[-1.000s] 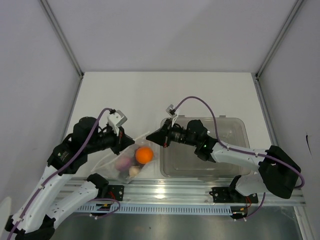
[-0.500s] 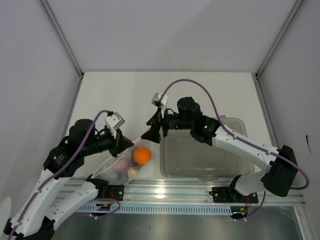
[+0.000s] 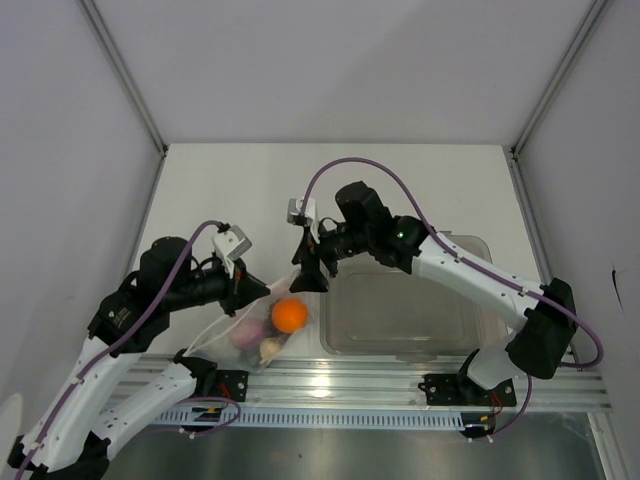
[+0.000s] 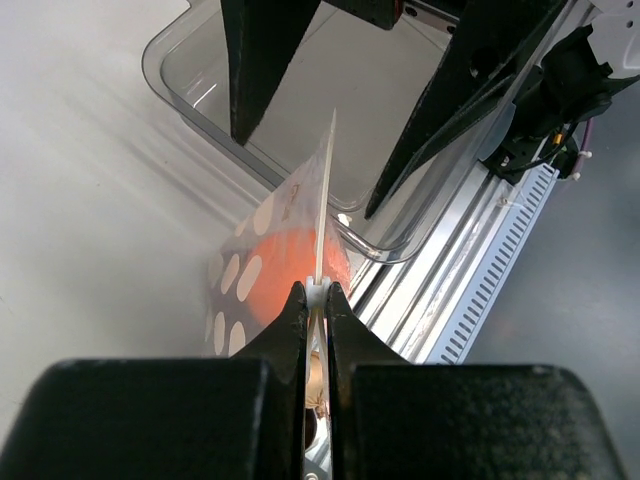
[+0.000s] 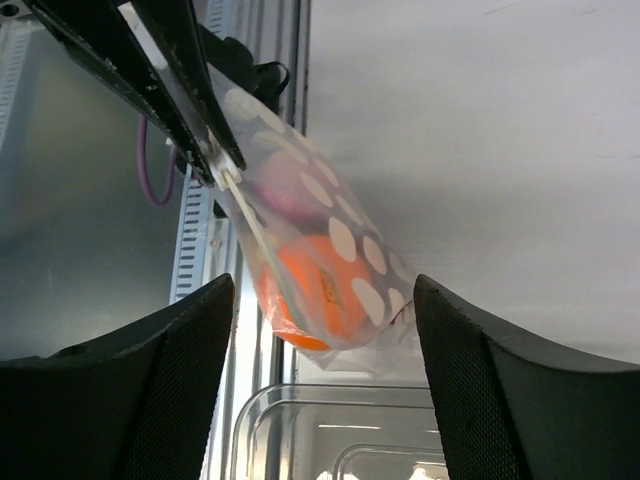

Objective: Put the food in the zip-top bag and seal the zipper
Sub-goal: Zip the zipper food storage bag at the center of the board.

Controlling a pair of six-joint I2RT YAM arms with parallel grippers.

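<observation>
The zip-top bag hangs low at the near table edge, holding food: an orange ball, a purple round fruit and a small beige lump. My left gripper is shut on the zipper partway along its length. The strip runs away from its tips, edge-on. My right gripper reaches over the bag's right end, open and holding nothing. In the right wrist view, the ball and the white-dotted bag lie between my spread right fingers.
A rigid clear rectangular tub stands just right of the bag, its corner close behind the zipper's far end. The aluminium rail runs along the near table edge, below the bag.
My right gripper has opened and let go of the bag's right end. Its arm has turned it and raised it a little, still above the bag's right end. The left grip is unchanged.
</observation>
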